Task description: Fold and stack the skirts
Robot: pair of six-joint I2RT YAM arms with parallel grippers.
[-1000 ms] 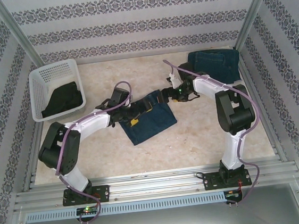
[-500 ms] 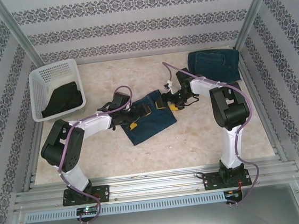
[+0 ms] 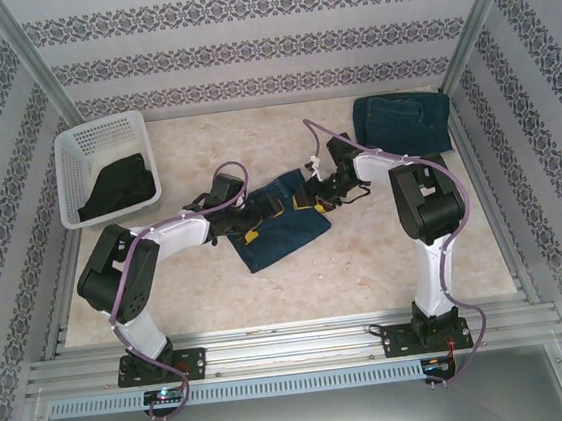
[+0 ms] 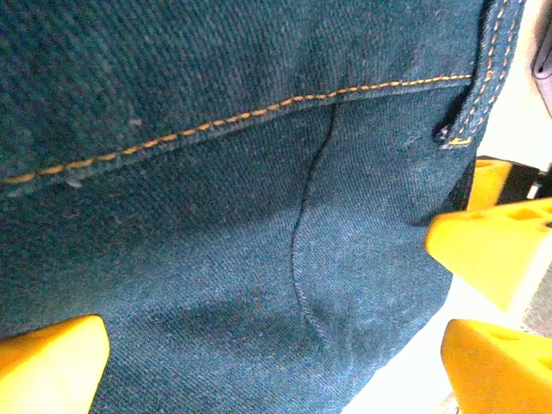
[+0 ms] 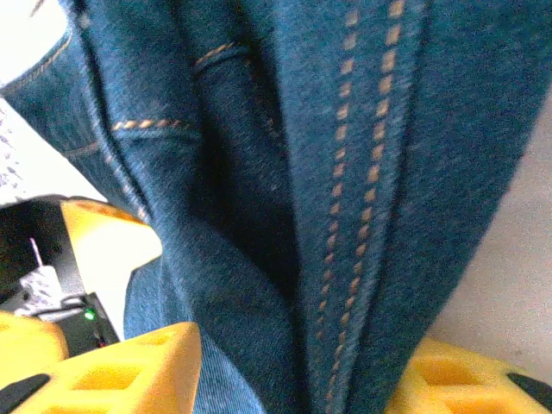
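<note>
A dark blue denim skirt [image 3: 285, 225] lies partly spread in the middle of the table. My left gripper [image 3: 254, 213] rests open on its upper left part. In the left wrist view its yellow fingers [image 4: 50, 369] straddle flat denim [image 4: 216, 216]. My right gripper [image 3: 312, 195] is at the skirt's upper right edge. There its fingers [image 5: 129, 375] are closing around a raised fold with orange double stitching [image 5: 345, 216]. A second denim skirt [image 3: 402, 122] lies folded at the back right. A black skirt [image 3: 113, 188] sits in the basket.
The white mesh basket [image 3: 89, 150] stands at the back left corner. Patterned walls and metal posts close the table in on three sides. Bare tabletop [image 3: 367, 262] shows in front of the centre skirt.
My right gripper has moved left onto the skirt's right edge and its jaws have narrowed around a fold. My left gripper has sunk slightly and stayed open.
</note>
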